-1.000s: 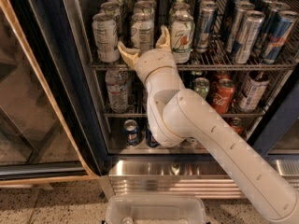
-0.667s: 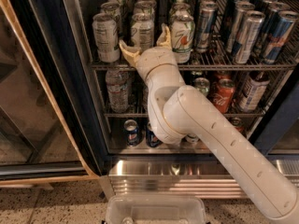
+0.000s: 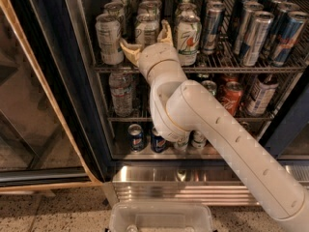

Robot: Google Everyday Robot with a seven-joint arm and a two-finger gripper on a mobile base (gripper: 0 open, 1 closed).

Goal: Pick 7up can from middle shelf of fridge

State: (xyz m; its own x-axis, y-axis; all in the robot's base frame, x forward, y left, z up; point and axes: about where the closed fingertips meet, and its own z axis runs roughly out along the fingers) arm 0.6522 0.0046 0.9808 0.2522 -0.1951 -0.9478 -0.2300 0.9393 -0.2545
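Note:
The fridge (image 3: 87,105) stands open. Several white cans with green print stand at the front left of the middle shelf (image 3: 231,69). One 7up can (image 3: 189,38) shows its logo clearly. My gripper (image 3: 147,40) reaches in at this shelf, open. Its two pale fingers (image 3: 127,49) straddle another white-and-green can (image 3: 146,27), just left of the logo can. I cannot tell whether they touch it. My arm (image 3: 217,134) crosses the lower shelves and hides part of them.
Slim blue-and-silver cans (image 3: 253,37) fill the shelf's right side. Below are a water bottle (image 3: 121,93) and red cola cans (image 3: 231,94). Blue cans (image 3: 135,137) stand on the bottom rack. The glass door (image 3: 38,105) hangs open at left. A clear bin (image 3: 161,219) sits below the steel base panel (image 3: 145,185).
My gripper has moved slightly up and deeper into the shelf, its fingers further along the sides of the white-and-green can. The cans have not moved.

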